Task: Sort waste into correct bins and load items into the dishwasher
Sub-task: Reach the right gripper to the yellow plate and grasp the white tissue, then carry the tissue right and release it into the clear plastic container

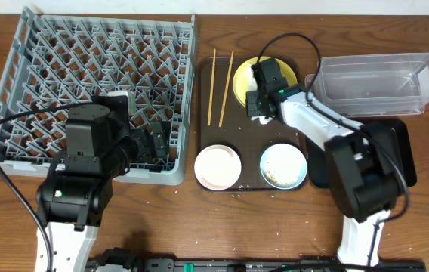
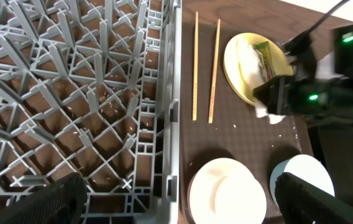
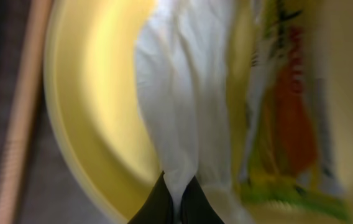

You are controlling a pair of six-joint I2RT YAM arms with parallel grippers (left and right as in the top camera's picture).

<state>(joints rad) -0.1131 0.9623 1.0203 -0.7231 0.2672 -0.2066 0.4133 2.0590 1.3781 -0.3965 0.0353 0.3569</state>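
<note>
My right gripper (image 1: 258, 106) (image 3: 176, 200) is shut on the lower end of the crumpled white napkin (image 3: 186, 93), which lies on the yellow plate (image 1: 243, 79) (image 3: 83, 124). The green-and-orange wrapper (image 3: 282, 124) (image 2: 265, 55) lies beside the napkin on the plate. Two chopsticks (image 1: 220, 87) (image 2: 204, 68) lie left of the plate. The white bowl (image 1: 217, 166) and the light blue bowl (image 1: 283, 166), which holds rice scraps, stand in front. My left gripper (image 1: 156, 142) (image 2: 176, 205) is open and empty over the front right corner of the grey dish rack (image 1: 41, 68). I cannot make out the cup.
The plate, bowls and chopsticks rest on a dark brown tray (image 1: 248, 143). The clear tub (image 1: 373, 83) stands at the back right, and the black tray (image 1: 399, 151) lies in front of it, partly under my right arm. Small crumbs dot the table front.
</note>
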